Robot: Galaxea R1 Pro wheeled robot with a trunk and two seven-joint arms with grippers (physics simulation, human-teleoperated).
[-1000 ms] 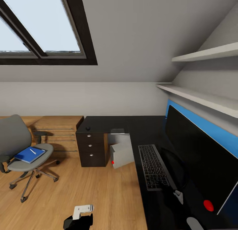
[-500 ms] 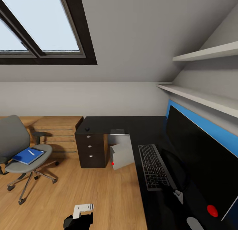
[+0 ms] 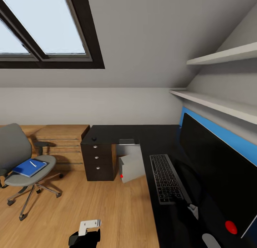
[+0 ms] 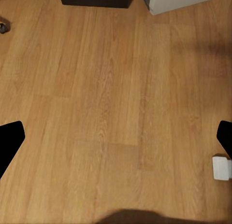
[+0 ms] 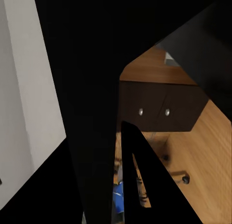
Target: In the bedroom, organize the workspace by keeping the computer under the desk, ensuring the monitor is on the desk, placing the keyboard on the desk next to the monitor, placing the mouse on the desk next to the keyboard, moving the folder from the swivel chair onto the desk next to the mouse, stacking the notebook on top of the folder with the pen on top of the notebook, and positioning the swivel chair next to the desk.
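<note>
Chair first, at the far left of the head view: the swivel chair (image 3: 21, 162) stands on the wooden floor (image 3: 107, 205), well apart from the desk (image 3: 157, 137). On its seat lies the folder (image 3: 29, 167), and a thin white pen (image 3: 33, 164) rests on top of the folder. I cannot make out the notebook for sure. Behind the chair is a light wooden drawer chest (image 3: 62, 143).

Further right is the short wing of the desk with its 3 drawers (image 3: 97, 157). The mouse (image 3: 94, 138) sits on the top above them, far from the keyboard (image 3: 166, 178). The computer (image 3: 131, 166) stands on the floor under the desk, beside the drawers. The right gripper holds the keyboard above the long wing, just beside the monitor (image 3: 217, 169).

The left gripper (image 4: 116, 142) hangs low over bare floor; in the left wrist view its 2 dark fingers stand at opposite edges, so the jaws are wide apart and hold nothing. The right wrist view is mostly dark shapes, with the drawers and some blue behind them.

I judge that computer and monitor are already in place, and that the step in hand is placing the keyboard on the desk by the monitor. The next move calls for setting the keyboard down on the desk.
</note>
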